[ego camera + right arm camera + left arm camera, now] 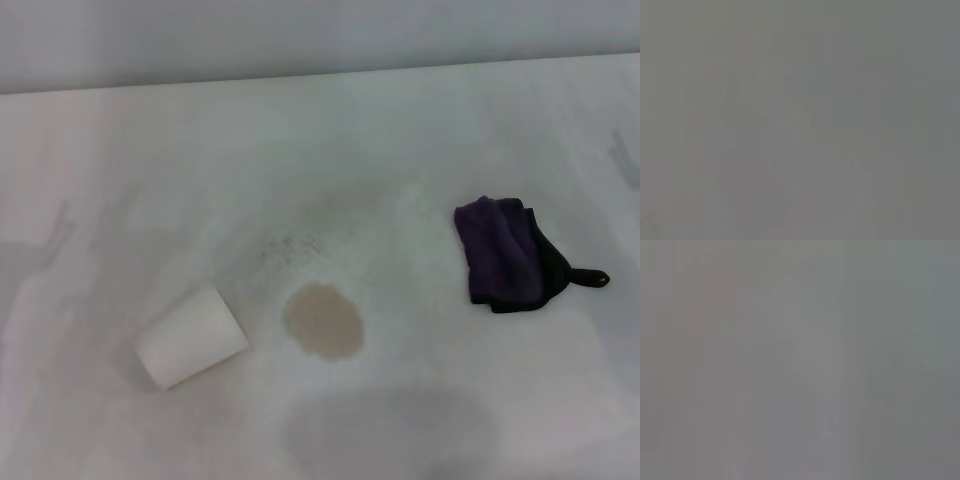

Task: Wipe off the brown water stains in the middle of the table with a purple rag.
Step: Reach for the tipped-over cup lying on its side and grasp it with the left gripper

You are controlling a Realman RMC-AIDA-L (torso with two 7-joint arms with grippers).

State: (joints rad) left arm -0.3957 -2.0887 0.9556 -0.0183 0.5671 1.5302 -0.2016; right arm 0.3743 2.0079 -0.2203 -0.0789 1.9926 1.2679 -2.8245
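The brown water stain (323,322) is a light tan oval puddle near the middle of the white table (400,140). The purple rag (510,253) lies crumpled to the right of it, on a black dustpan-like tool with its handle pointing right. No gripper touches the rag or the stain. Neither gripper shows in the head view. Both wrist views show only a flat grey blur, with no fingers and no objects to make out.
A white paper cup (190,338) lies on its side just left of the stain. A faint grey speckled smudge (290,248) sits behind the stain. The table's far edge (320,75) meets a grey wall.
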